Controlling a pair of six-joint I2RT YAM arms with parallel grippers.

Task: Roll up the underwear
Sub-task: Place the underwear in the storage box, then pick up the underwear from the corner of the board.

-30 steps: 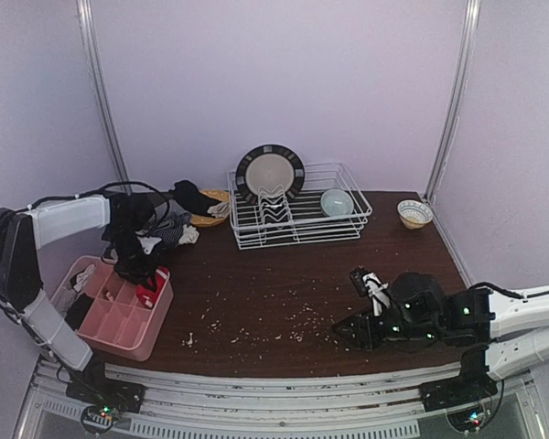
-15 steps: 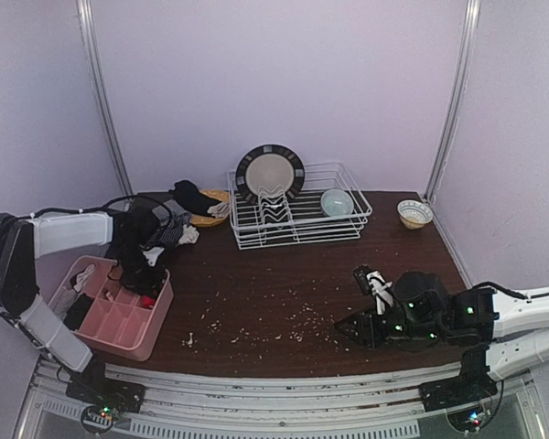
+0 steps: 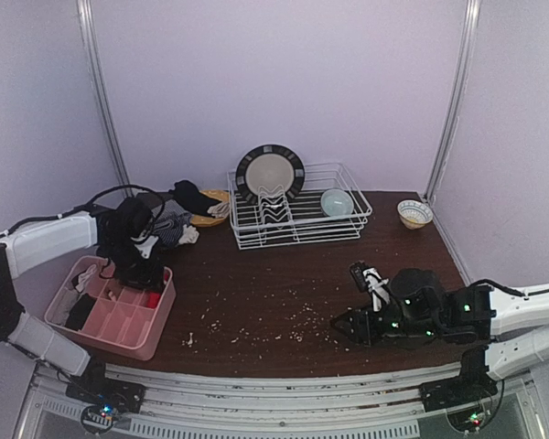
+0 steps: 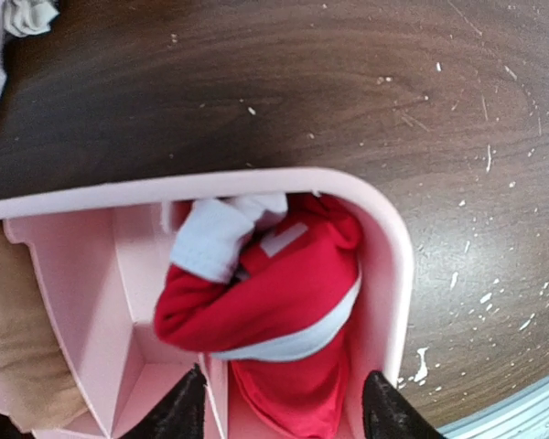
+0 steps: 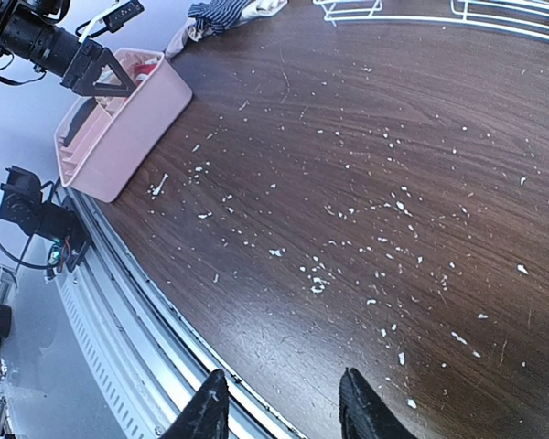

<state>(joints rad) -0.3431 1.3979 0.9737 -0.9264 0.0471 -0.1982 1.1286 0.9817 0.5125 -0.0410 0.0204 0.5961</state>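
Note:
The red underwear (image 4: pixel 274 293) with a white waistband lies bunched in the corner compartment of the pink tray (image 4: pixel 398 265). My left gripper (image 4: pixel 284 416) is open just above it, one finger on each side, touching nothing. From the top view the same gripper (image 3: pixel 139 272) hangs over the tray's (image 3: pixel 137 340) far right corner, where a bit of red underwear (image 3: pixel 152 298) shows. More underwear, one piece striped (image 3: pixel 174 229), is piled behind the tray. My right gripper (image 5: pixel 284 407) stands open over bare table near the front edge.
Other folded cloths (image 3: pixel 78 306) fill the tray's left compartments. A white dish rack (image 3: pixel 297 219) with a plate (image 3: pixel 270 172) and a bowl (image 3: pixel 337 201) stands at the back. A small bowl (image 3: pixel 414 213) sits at the back right. White crumbs (image 3: pixel 256 320) are scattered across the dark tabletop.
My left gripper has opened and let go of the red underwear, which now rests in the tray. The left arm has swung lower and leftward. The right arm has barely moved.

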